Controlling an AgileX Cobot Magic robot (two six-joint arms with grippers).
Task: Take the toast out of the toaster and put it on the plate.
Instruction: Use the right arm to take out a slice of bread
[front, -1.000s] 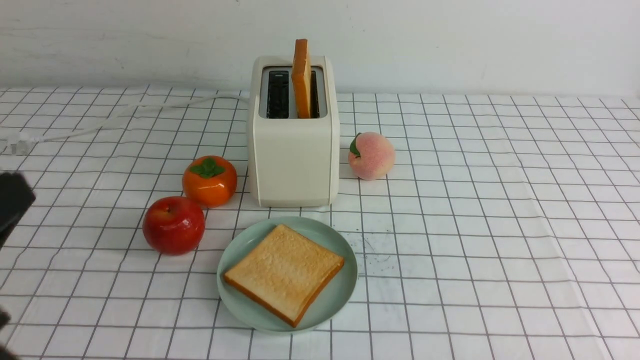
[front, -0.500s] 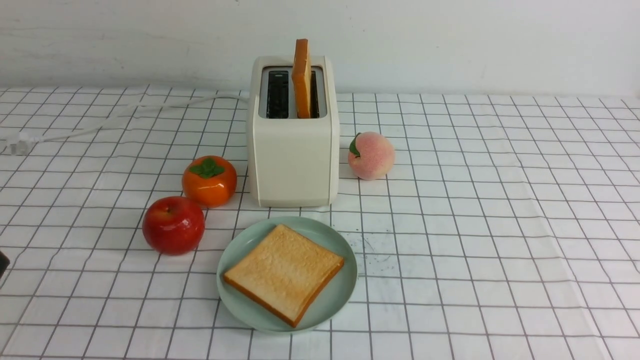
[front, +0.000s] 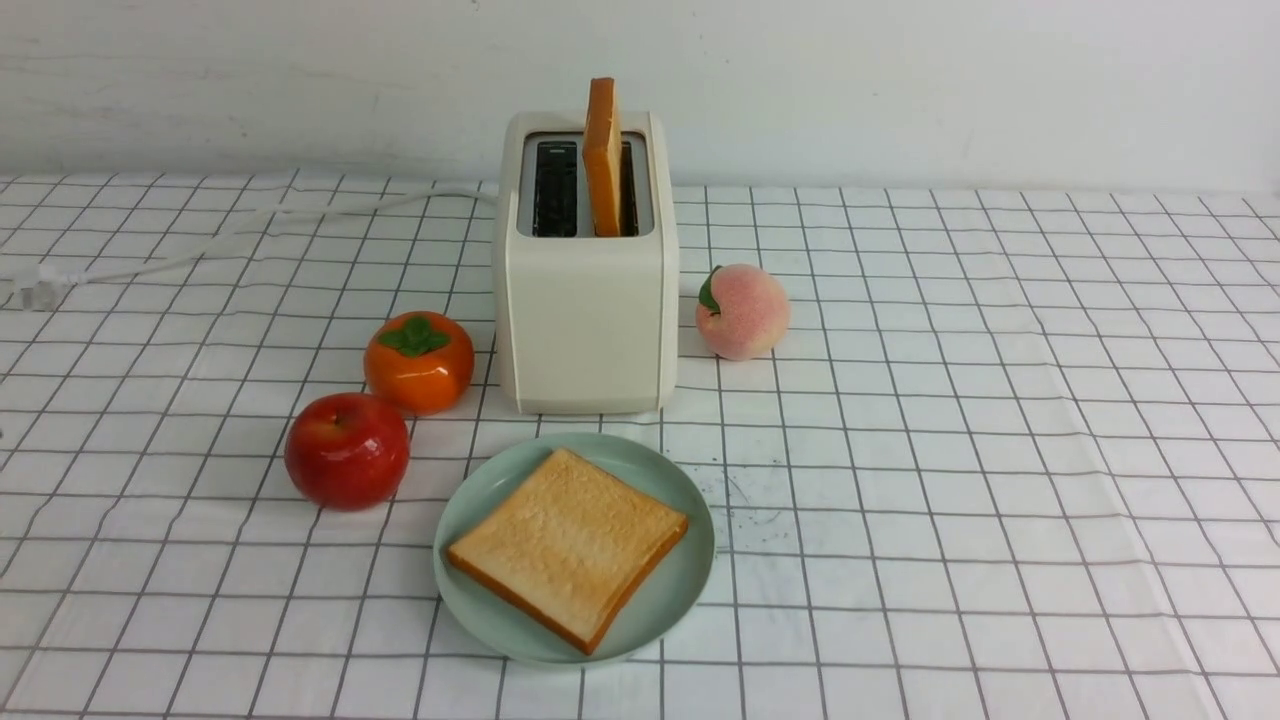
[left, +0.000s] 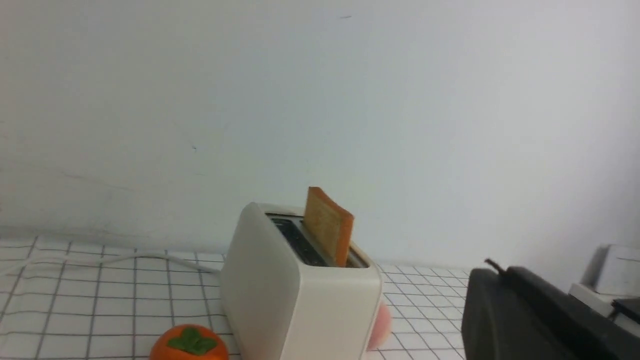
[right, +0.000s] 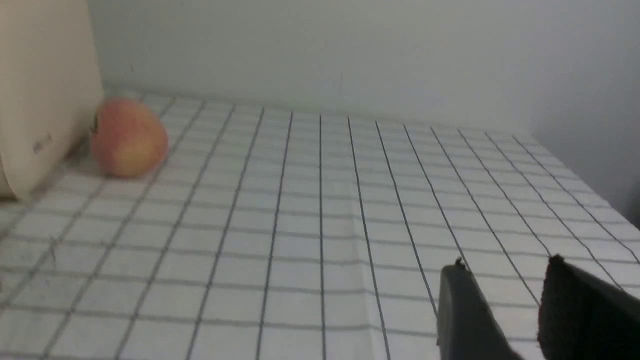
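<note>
**While the flat toast (front: 568, 545) lies on the plate (front: 670, 590), the upright toast (front: 602, 150) stands in the toaster (front: 585, 320)**

Where the left wrist view catches it, the left gripper (left: 505, 295) is one dark closed block, holding nothing. Across the checked counter (front: 1000, 450) from the left come a white cord (front: 250, 225), a red apple (front: 347, 450) and an orange persimmon (front: 419, 362). Next is the plate, just in front of the toaster. The upright toast fills the right-hand slot. A peach (front: 742, 311) sits just beside the toaster's right side, which bears a small faint mark (right: 42, 143), too blurred to read. The right gripper (right: 505, 285) is low over the cloth, jaws partly apart, empty.
</note>
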